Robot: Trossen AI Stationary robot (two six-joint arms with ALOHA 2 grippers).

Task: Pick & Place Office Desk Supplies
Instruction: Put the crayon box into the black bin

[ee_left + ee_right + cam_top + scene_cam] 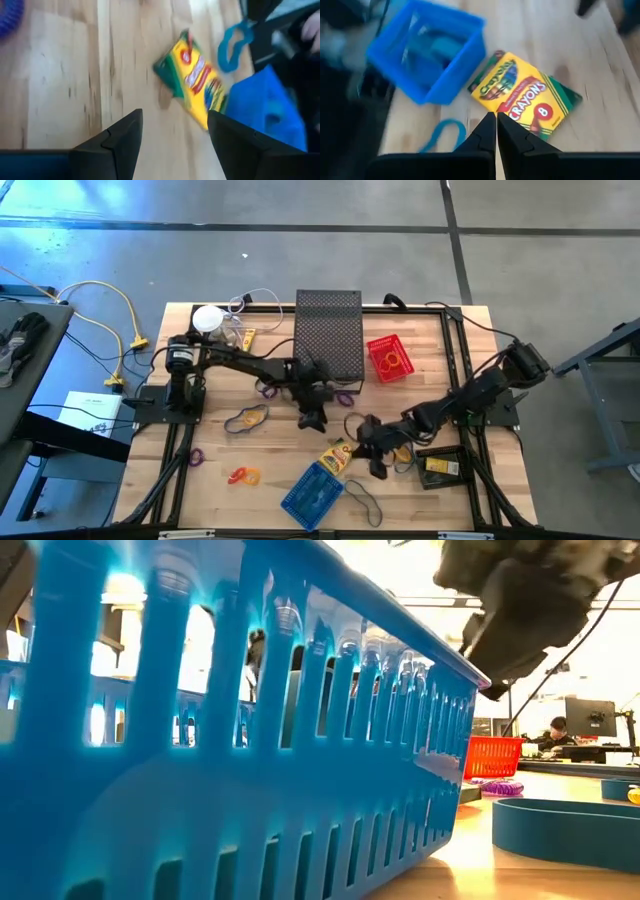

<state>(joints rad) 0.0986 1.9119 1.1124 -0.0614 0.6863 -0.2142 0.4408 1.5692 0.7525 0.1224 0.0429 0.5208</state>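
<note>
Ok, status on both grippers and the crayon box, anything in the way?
Left gripper open, empty, above bare table. Right gripper shut, empty, over the crayon box. Box flat on table beside blue basket. Blue band nearby, not blocking.

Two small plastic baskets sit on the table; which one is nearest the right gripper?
The blue basket, at the table's front edge, close to the shut right gripper. The red basket sits farther back, beside the black mesh box.
</note>
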